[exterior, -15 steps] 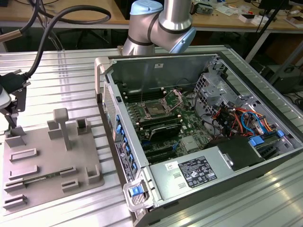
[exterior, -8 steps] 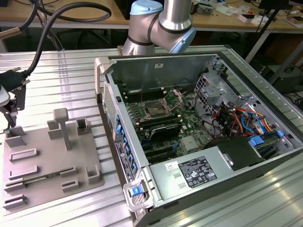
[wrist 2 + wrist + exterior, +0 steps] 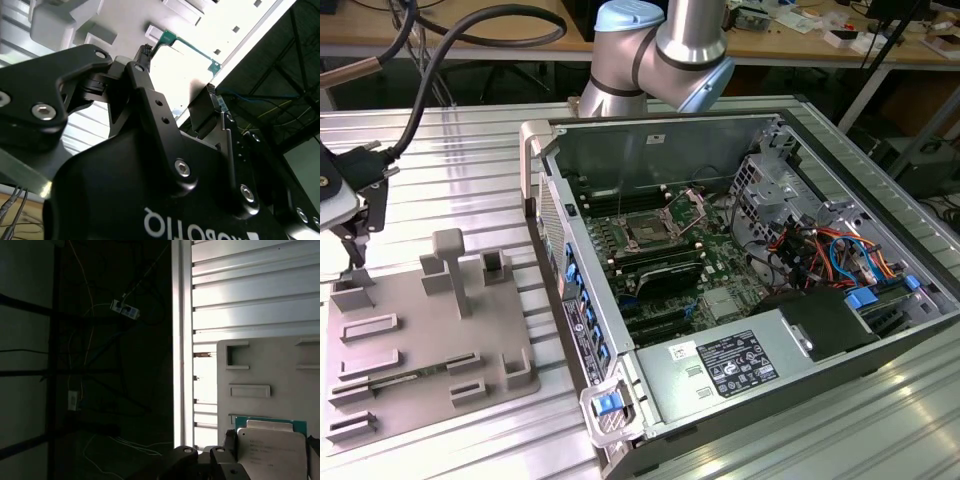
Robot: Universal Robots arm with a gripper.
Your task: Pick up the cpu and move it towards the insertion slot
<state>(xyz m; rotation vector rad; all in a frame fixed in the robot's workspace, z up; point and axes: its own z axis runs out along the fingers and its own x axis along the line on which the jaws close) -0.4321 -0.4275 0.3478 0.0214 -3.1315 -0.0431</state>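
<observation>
In the first wrist view the cpu [image 3: 272, 452] shows a pale silvery top and a teal-green rim. It sits between the black fingers [image 3: 230, 440] of my gripper [image 3: 271, 441], which is shut on it over the grey tray [image 3: 260, 355]. In the second wrist view the cpu's green edge [image 3: 192, 46] spans the gap between the fingertips of the gripper [image 3: 180, 72]. In the exterior view my gripper [image 3: 348, 250] hangs at the far left, over the far-left corner of the tray [image 3: 420, 340]. The insertion slot [image 3: 650, 228] lies inside the open computer case, well off to the exterior view's right.
The case's upright metal side wall [image 3: 535, 150] stands between the tray and the slot. Raised blocks and a post [image 3: 450, 265] rise from the tray. Cables [image 3: 820, 245] and a power supply [image 3: 740, 360] fill the case's right side. Past the table's edge [image 3: 182, 340] is dark floor.
</observation>
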